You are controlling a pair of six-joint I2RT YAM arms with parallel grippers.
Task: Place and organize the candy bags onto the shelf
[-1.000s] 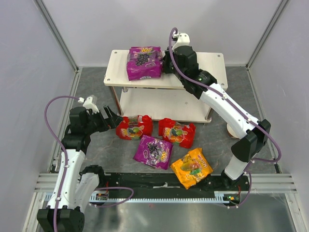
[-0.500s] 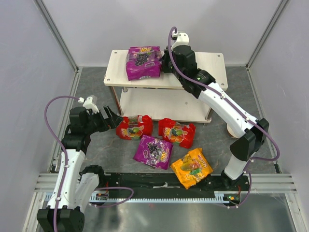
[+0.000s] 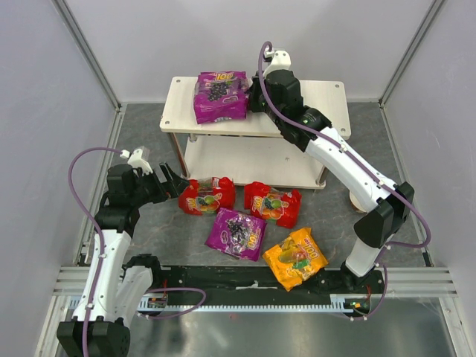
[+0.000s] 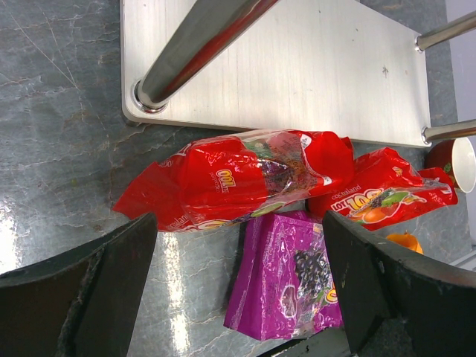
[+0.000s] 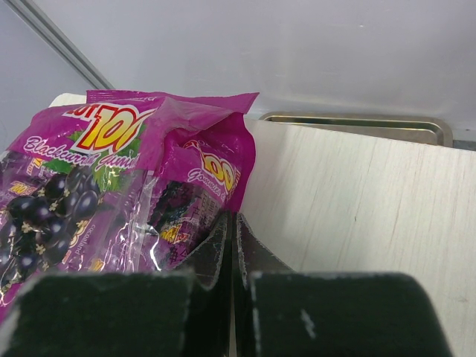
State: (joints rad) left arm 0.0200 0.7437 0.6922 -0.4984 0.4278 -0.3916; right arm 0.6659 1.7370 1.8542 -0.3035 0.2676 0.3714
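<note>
The right claw (image 5: 230,227) is shut with nothing between its fingers. Its tips touch the edge of the purple bag (image 5: 111,193), which lies just to its left on the top board of the shelf (image 5: 349,201). The bag reads "100" and what looks like "Blackcurrant", and its lettered end points away from the arms. Since a second ago, claw and bag have slid slightly leftward. The left claw (image 4: 238,253) gapes wide, with a red bag (image 4: 238,182) lying crosswise just ahead of it, ungripped. The neighbouring red pouch (image 4: 379,197) shows "cocoaland".
</note>
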